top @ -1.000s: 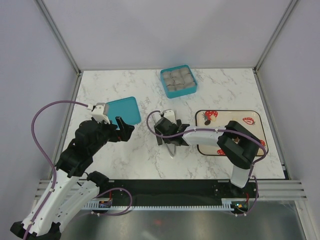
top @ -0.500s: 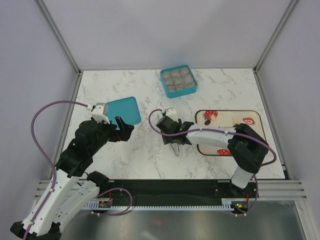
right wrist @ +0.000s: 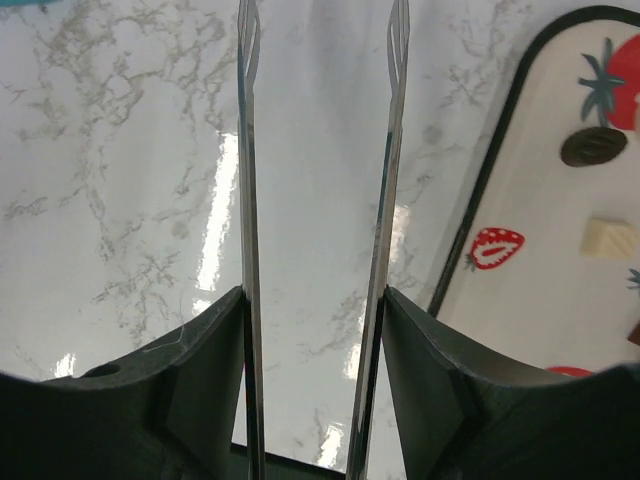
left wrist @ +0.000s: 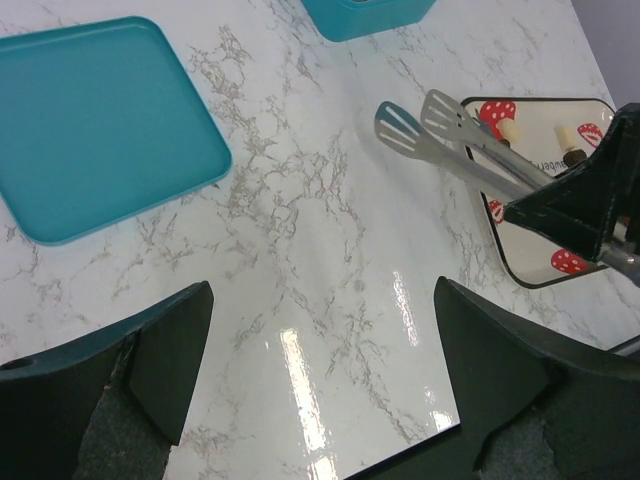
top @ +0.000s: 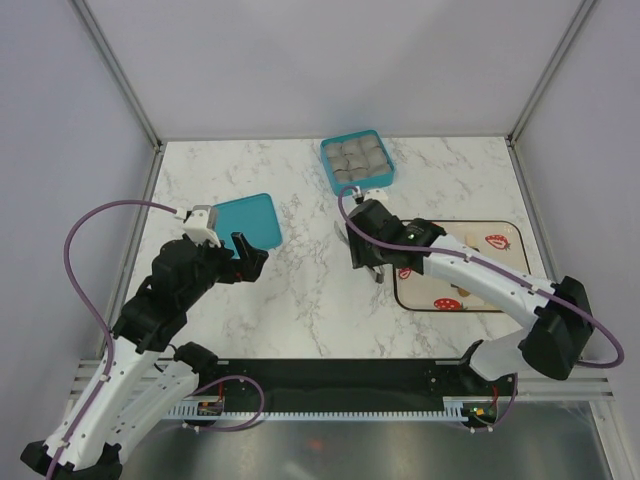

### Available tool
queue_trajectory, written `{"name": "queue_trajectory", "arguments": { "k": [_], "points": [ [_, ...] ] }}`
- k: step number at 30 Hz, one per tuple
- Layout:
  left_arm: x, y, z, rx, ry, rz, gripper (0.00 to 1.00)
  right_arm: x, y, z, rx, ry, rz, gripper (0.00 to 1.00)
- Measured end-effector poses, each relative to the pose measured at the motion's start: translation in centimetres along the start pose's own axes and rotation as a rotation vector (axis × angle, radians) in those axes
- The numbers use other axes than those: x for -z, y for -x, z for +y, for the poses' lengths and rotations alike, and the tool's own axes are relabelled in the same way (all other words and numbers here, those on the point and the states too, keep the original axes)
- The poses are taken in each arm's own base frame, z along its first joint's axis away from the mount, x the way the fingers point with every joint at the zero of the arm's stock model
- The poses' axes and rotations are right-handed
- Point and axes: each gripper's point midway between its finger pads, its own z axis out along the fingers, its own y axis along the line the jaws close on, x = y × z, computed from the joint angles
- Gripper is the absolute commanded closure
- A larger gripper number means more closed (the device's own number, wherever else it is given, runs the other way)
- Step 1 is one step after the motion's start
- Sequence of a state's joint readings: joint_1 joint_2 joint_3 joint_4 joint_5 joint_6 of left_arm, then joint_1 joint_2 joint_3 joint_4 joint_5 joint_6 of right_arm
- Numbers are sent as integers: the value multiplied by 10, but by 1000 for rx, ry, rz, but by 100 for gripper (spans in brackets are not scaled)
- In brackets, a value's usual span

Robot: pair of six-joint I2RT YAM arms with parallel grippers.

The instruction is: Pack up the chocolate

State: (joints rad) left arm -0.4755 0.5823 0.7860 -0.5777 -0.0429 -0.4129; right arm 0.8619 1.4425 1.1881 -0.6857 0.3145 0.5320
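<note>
Left end effector (left wrist: 320, 335) hangs over the bare marble desk (top: 300, 300), jaws spread wide, nothing between them. We note the teal lid (left wrist: 100, 120) lying flat just beyond it, on its far left side.

Right arm reaches in from the right. Right end effector (right wrist: 312, 305) grips a pair of metal tongs (left wrist: 403, 127). In the right wrist view each tong arm runs along the inner face of one finger, pressed against it. The two arms stand apart along their whole visible length, with only desk showing between them. The slotted tong heads point toward the far side of the desk and hang above the marble. Whether they touch it we cannot tell.

The chocolate sits on the cream tray (right wrist: 545, 190) with the dark rim and red strawberry prints, right of the tongs and apart from them. We make out a dark round piece (right wrist: 587, 146) and a whitish block (right wrist: 608, 238) below it. The top view shows a whitish piece (top: 468, 237) and a dark one (top: 462, 292) on either side of the arm. None is between the tong heads.

Teal box (top: 329, 168) with grey compartments stands at the far middle of the desk, beyond the right end effector. Its contents are too small for us to read.
</note>
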Motion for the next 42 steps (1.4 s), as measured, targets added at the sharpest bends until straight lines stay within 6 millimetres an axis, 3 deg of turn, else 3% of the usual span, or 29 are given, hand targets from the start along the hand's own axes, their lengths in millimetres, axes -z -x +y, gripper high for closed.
{"name": "queue_trajectory", "arguments": {
  "k": [10,13,21,31,36,42],
  "points": [
    [-3,-2,1,-1,5,13,1,35,7,-96,-130,-176,37,43],
    [-3,-3,1,-1,6,15,1,43,6,-113,-162,-210,40,44],
    [-4,-4,1,-1,6,23,1,40,-16,-142,-193,-295,88,48],
    [-8,-9,-1,-1,-3,51,1,26,-25,-172,-256,-344,97,50],
    [-8,-9,-1,-1,-3,51,1,19,-40,-178,-258,-338,136,50],
    [-9,-11,0,-2,1,59,1,13,-42,-175,-253,-307,135,52]
  ]
}}
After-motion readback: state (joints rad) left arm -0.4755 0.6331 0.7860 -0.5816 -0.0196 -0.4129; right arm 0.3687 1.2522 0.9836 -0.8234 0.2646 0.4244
